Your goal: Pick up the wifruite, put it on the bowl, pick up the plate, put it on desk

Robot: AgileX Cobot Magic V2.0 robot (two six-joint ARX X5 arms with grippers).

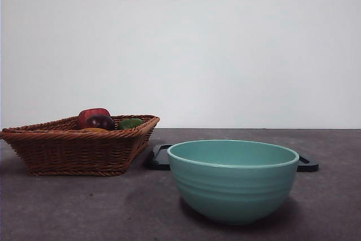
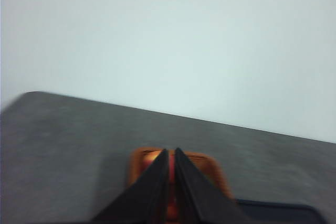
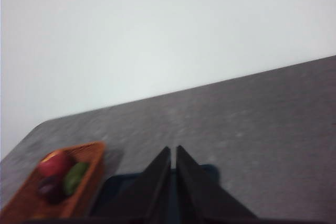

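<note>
- Nothing done yet: the bowl (image 1: pixel 233 179) looks empty, and the green kiwifruit can be seen in the basket (image 1: pixel 73 148).
- Left pincer (image 2: pixel 171 156) and right pincer (image 3: pixel 173 153) are both pressed together, holding nothing.

The front view looks level across the desk (image 1: pixel 84 207), close to the bowl (image 1: pixel 233 180). Both wrist views look nearly level across the desk, sharing the wicker basket (image 1: pixel 76 145) at 9 o'clock.

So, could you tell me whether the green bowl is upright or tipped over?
Upright: the bowl sits on its base on the desk, rim level and facing up.
</note>
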